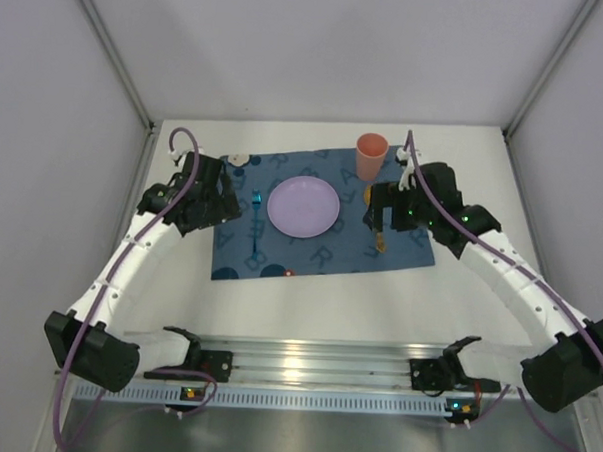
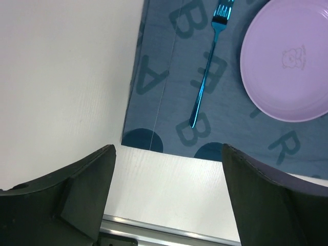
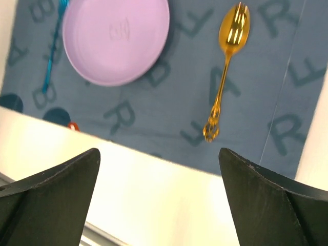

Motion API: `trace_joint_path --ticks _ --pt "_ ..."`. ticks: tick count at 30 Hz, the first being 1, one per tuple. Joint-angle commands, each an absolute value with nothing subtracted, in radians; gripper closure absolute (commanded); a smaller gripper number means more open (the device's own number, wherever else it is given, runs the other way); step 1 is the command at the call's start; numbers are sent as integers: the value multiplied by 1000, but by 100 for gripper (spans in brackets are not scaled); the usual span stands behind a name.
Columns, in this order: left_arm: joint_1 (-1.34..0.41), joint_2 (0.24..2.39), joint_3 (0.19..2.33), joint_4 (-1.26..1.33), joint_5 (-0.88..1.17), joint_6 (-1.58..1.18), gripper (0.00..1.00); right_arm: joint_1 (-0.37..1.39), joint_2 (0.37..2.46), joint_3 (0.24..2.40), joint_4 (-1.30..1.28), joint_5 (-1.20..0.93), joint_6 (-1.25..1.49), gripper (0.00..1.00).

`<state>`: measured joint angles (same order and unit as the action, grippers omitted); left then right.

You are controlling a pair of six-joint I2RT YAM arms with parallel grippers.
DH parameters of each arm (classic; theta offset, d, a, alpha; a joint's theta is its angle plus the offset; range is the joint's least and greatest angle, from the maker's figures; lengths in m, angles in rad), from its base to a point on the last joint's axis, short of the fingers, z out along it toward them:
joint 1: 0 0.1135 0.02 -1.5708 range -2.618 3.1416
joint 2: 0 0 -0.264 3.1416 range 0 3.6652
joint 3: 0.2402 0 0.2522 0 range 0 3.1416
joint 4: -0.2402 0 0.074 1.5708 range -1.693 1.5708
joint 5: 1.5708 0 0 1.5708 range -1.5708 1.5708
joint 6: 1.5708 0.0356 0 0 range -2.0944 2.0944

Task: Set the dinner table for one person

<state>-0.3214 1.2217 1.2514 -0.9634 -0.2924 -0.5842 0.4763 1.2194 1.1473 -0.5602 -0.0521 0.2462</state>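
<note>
On the white dinner table (image 1: 318,302) lies a dark blue lettered placemat (image 1: 320,257). A lilac plate (image 1: 303,206) sits at its middle, a blue fork (image 1: 255,219) lies left of the plate, a gold spoon (image 1: 378,234) lies right of it, and an orange cup (image 1: 372,155) stands at the mat's far right. My left gripper (image 2: 168,159) is open and empty, above the mat's left edge; the fork (image 2: 207,66) and plate (image 2: 287,59) show ahead of it. My right gripper (image 3: 159,159) is open and empty, above the spoon (image 3: 228,66).
A silver metal rail (image 1: 305,366) runs along the table's near edge between the arm bases. Grey walls close the table in on the left, the right and the far side. A small white thing (image 1: 238,159) lies at the mat's far left corner.
</note>
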Motion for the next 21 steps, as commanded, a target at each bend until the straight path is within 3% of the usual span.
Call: trace_joint_path --ticks 1,5,13,21 --pt "-336 1239 1253 -963 -373 -643 10 489 1142 1042 -549 -120 284 0" --pt "-386 1261 1272 -979 -406 -669 8 489 997 973 -525 -91 319 0" --pt "-566 1347 1407 -1080 -492 -771 7 502 927 957 -541 53 385 0" --pt "-618 1269 1519 -1123 -499 -747 2 502 790 1017 -699 228 373 0"
